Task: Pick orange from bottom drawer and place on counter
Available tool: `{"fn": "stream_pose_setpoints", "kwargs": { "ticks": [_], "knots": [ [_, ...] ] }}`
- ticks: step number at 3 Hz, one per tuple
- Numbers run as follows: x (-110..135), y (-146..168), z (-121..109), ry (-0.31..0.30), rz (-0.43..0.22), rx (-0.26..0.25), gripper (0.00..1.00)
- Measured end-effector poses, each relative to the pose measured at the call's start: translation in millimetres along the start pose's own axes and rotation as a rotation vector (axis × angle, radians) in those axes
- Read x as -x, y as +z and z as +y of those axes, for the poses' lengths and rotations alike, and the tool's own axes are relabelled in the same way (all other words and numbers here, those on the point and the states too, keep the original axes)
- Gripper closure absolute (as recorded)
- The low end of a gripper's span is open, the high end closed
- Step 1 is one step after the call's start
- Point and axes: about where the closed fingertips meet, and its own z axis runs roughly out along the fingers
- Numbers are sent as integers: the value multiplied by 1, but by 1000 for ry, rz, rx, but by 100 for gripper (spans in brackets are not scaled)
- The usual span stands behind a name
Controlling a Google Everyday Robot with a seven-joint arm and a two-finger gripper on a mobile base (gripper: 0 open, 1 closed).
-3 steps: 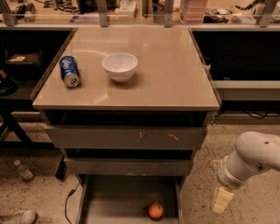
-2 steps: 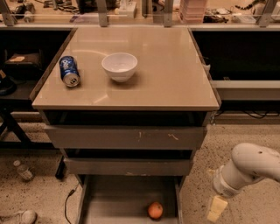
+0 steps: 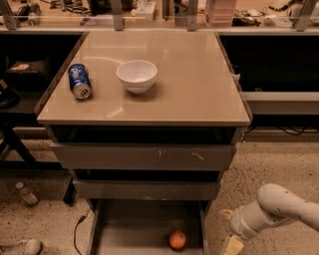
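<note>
The orange (image 3: 177, 239) lies on the grey floor of the open bottom drawer (image 3: 129, 224), near its front right corner. The beige counter (image 3: 194, 84) tops the grey cabinet above it. My gripper (image 3: 233, 245) hangs from the white arm (image 3: 279, 206) at the lower right, outside the drawer's right wall and about level with the orange. Its lower part is cut off by the picture's bottom edge. It holds nothing that I can see.
A white bowl (image 3: 136, 75) and a blue soda can (image 3: 79, 80) lying on its side sit on the left half of the counter. Two shallower drawers (image 3: 144, 157) stick out slightly above the bottom one. A cluttered bench (image 3: 159, 12) runs behind. A cable (image 3: 77, 231) lies on the floor at left.
The arm and gripper have moved down and left, closer to the right wall of the bottom drawer. The orange, bowl and can have not moved.
</note>
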Motion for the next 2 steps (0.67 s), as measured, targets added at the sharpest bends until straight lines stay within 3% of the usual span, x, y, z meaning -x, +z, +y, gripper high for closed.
{"fn": "stream_pose_setpoints", "kwargs": {
  "ticks": [2],
  "knots": [
    [-2,28,3,6,-36,23,0]
  ]
}}
